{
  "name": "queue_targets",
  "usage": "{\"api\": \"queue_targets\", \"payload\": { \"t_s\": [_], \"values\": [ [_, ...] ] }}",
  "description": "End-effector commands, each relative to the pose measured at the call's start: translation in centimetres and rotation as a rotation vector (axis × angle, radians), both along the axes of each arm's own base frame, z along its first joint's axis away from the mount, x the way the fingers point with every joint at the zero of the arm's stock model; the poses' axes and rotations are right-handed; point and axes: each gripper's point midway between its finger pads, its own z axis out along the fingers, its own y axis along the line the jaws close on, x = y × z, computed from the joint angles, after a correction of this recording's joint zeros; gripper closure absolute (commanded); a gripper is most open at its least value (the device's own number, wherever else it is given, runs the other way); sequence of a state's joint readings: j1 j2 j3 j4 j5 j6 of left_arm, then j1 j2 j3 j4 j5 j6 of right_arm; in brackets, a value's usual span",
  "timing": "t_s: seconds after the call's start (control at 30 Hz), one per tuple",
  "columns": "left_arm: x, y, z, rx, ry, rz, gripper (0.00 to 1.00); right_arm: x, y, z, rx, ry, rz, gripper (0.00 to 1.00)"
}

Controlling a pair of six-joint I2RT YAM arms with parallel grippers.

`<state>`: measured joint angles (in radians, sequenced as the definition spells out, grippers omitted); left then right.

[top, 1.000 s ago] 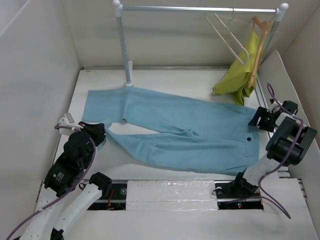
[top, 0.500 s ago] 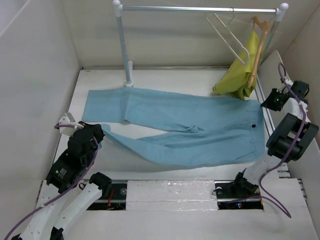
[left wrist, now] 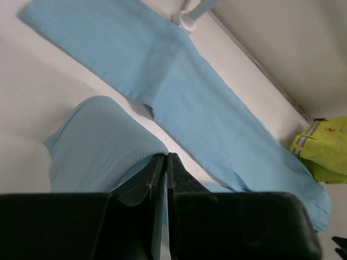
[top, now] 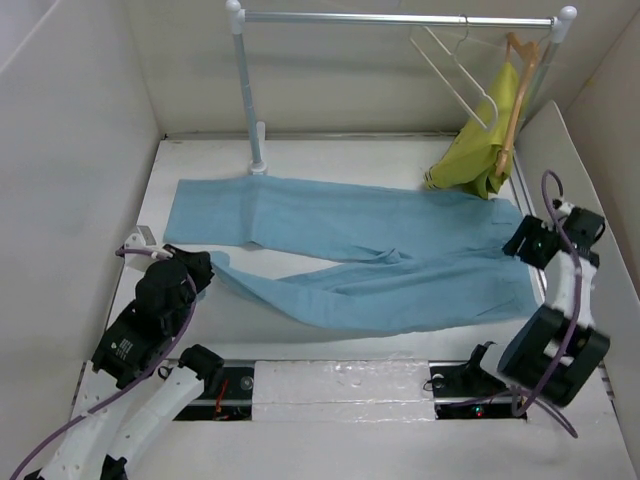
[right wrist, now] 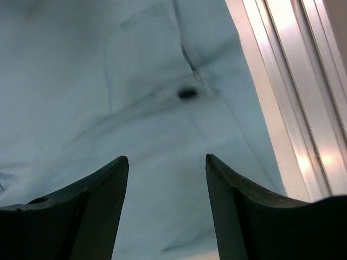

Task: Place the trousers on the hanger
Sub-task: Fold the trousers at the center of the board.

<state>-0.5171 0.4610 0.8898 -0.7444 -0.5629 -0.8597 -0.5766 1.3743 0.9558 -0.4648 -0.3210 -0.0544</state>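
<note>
Light-blue trousers (top: 380,265) lie flat on the desk (top: 330,160), legs leftward, near leg creased. Left fingers (left wrist: 154,181) clench that leg's end; right fingers (right wrist: 103,206) stand released above the waistband.

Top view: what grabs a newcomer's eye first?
The light blue trousers sprawl flat across most of the table, waist to the right. The left claw is shut on one leg's end at the near left, while the right claw hangs open over the waist. At the back right, the cream hanger hangs bare on the rail beside a yellow-green garment.
</note>
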Motion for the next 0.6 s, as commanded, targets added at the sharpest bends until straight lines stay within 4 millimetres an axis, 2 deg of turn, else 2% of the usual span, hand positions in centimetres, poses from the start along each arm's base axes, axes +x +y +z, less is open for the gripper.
{"api": "queue_targets", "payload": {
  "t_s": [0.0,0.1,0.2,0.33,0.57],
  "values": [
    [0.3,-2.0,1.0,-0.064,-0.064,-0.096,1.00,-6.8,-0.7,-1.8,0.001,0.036,-0.227,0.36],
    [-0.1,-3.0,1.0,-0.092,-0.080,-0.151,1.00,-12.0,-1.6,-3.7,0.011,0.103,-0.382,0.36],
    [-0.6,-3.0,1.3,-0.110,-0.096,-0.161,1.00,-14.2,-1.9,-4.6,0.034,0.159,-0.451,0.37],
    [-1.0,-2.8,1.6,-0.106,-0.116,-0.167,1.00,-15.5,-2.9,-6.2,0.067,0.225,-0.517,0.37],
    [-1.6,-1.3,2.1,-0.059,-0.123,-0.125,1.00,-15.7,-3.1,-8.8,0.120,0.264,-0.549,0.39]
  ]
}}
